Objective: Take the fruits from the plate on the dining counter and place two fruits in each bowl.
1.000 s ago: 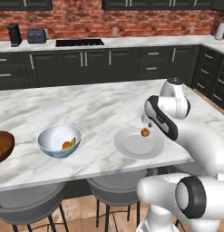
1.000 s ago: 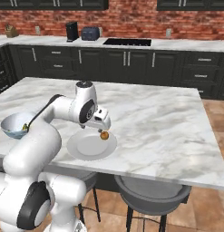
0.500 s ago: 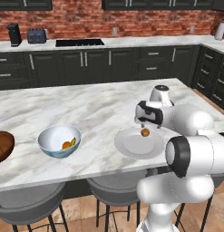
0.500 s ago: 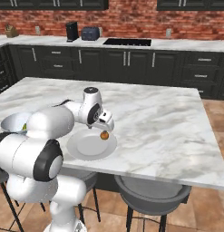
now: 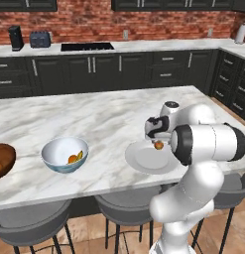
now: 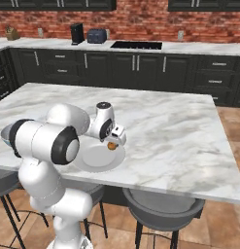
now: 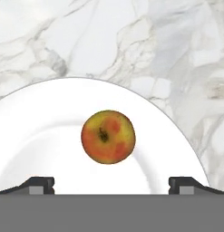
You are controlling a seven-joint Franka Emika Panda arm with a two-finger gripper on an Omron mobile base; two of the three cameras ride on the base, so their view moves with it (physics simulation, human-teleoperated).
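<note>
Robot's hand (image 7: 111, 183) hovers w/ fingers spread wide over the last fruit (image 7: 108, 137) on the plate (image 7: 36, 136), near desk (image 5: 94, 119) edge; fruit sits centred betw. the tips, straight ahead along the hand's axis, round so no long axis. White-blue bowl (image 5: 64, 154) already holds two

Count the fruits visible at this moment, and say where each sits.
4. One red-yellow fruit lies on the plate under the claw; two lie in the white-blue bowl; one shows in the wooden bowl, whose cropped part may hide more.
</note>
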